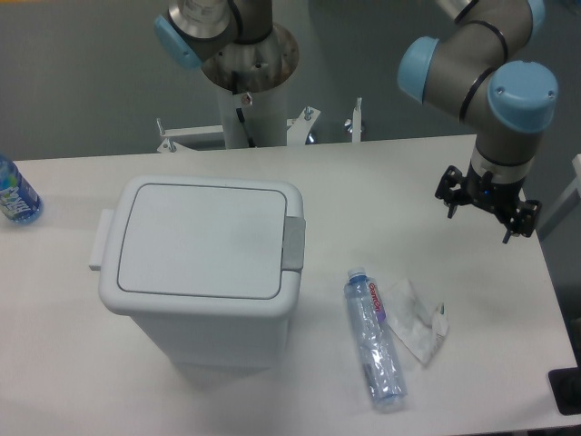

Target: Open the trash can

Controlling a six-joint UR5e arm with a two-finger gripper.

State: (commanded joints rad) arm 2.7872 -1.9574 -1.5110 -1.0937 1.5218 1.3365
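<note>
The trash can (200, 263) sits shut on the desk (381, 182), its grey push tab (293, 243) facing my hand (481, 202), which hangs well off to that side, fingers spread, holding nothing. Pressing beside the tab could just shove the can sideways

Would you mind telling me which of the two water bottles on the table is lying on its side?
The clear bottle right of the trash can, beside the crumpled wrapper, lies flat. The blue bottle at the table's left edge stands upright.
</note>
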